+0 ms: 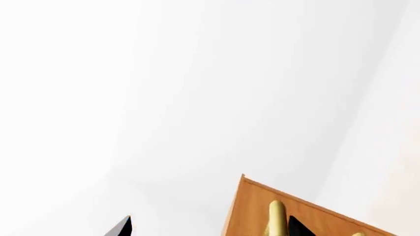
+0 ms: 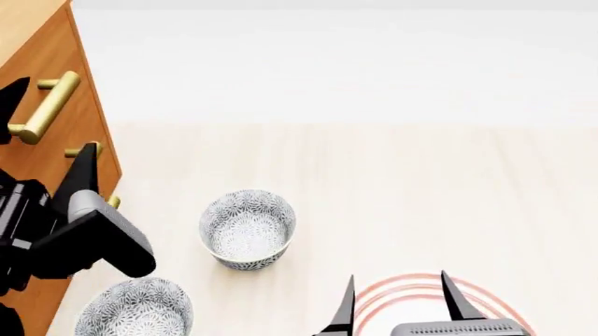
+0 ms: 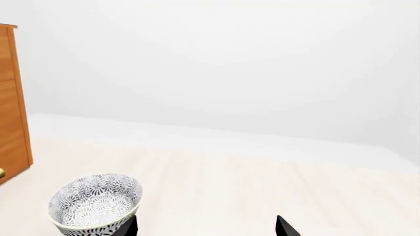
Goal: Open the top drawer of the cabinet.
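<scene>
The cabinet [image 2: 56, 63] is smooth orange-brown wood, its handle [image 2: 45, 106] glossy brass, the bowl [image 2: 248, 227] patterned glazed ceramic.

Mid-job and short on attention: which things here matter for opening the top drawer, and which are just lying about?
Job:
- orange-brown wooden cabinet
- top drawer's brass bar handle
- left gripper, open, its fingers either side of that handle

Lying about:
- two grey-white patterned bowls
- red-ringed plate
- right gripper, open, idle

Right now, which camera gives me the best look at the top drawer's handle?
The head view: the top handle shows nearly its whole brass bar and both posts on the cabinet, with the left gripper around it. The left wrist view shows only one end. The right wrist view shows just the cabinet's edge, not this handle.
</scene>
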